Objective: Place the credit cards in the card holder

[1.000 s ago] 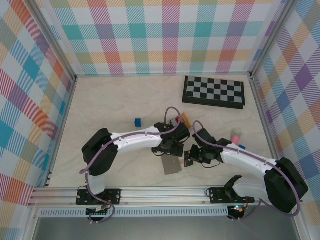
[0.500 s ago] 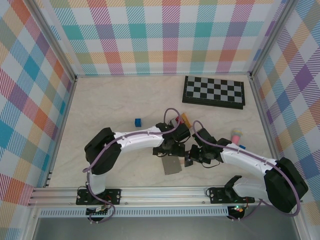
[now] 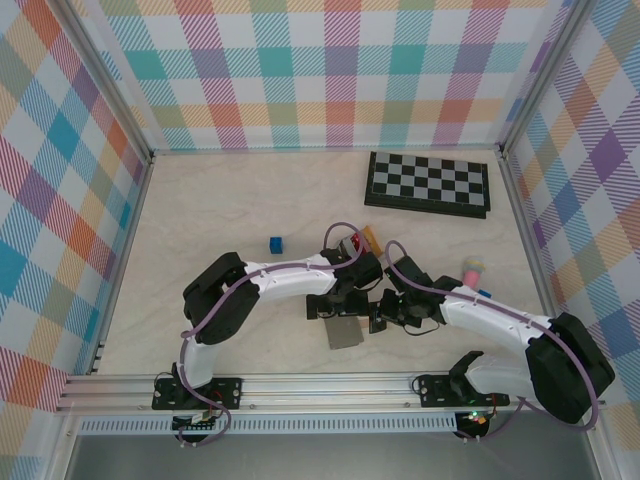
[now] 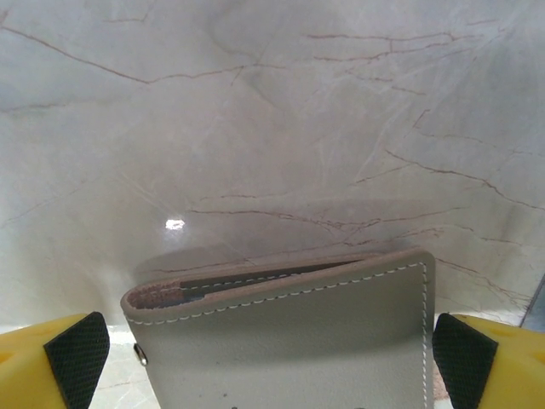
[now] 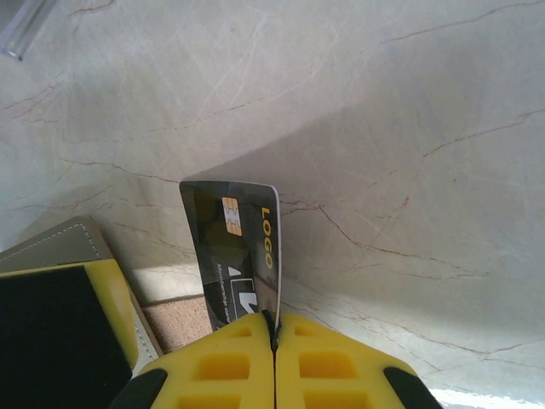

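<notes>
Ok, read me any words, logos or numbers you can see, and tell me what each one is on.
"LOGO": yellow letters along the black card pinched in the right gripper.
Small white print beside it on the same card: too blurred to read.
Card holder: no text, only stitching.

Left arm (image 3: pixel 280 278) and right arm (image 3: pixel 490 318) meet above the grey wallet (image 3: pixel 345 334); chessboard (image 3: pixel 428 184) at rear, blue cube (image 3: pixel 275 243) at left.
</notes>
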Robot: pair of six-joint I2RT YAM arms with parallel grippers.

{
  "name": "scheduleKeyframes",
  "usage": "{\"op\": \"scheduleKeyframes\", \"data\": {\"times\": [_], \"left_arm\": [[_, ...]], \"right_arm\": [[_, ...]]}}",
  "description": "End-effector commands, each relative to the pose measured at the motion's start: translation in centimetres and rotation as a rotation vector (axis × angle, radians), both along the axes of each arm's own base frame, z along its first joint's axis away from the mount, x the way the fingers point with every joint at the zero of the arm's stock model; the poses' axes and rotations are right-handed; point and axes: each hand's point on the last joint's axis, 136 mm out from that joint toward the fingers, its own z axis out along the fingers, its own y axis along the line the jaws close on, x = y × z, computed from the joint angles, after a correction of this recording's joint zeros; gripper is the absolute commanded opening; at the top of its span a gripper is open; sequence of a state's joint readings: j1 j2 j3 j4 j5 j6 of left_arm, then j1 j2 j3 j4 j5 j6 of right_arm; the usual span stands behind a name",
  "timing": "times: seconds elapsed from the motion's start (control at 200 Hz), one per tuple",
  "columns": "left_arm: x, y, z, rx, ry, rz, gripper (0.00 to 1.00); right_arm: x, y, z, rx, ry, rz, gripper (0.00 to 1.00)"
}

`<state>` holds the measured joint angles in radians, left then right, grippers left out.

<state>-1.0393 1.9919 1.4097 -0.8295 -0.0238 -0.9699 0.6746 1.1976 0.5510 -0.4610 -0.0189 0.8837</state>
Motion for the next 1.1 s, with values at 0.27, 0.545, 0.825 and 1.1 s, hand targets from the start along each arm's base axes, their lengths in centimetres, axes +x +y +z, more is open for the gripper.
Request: {"op": "scheduleKeyframes", "data": {"times": [0.27,0.545,0.825,1.1], "left_arm": [[-0.7,0.0,-1.3,0.005,0.057,0.082,1.00],[-0.4,1.3,0.4,0.030,0.020,0.052,0.96],[-0.2,2.3,3.0,-0.004,-0.016,0.028,0.88],[-1.0,3.7,3.6,-0.050,-0.017,0.018,0.68]], "right_arm": [[-1.2,-2.3,-2.2,-0.106,0.057,-0.036,0.06],[-1.2,-3.0,-2.2,-0.139,0.057,-0.054,0.06],[-1.3,-3.6,-2.3,-0.168,0.063,-0.072,0.05],[-1.1,-3.5,-2.2,-0.171,0.061,-0.082,0.05]]}}
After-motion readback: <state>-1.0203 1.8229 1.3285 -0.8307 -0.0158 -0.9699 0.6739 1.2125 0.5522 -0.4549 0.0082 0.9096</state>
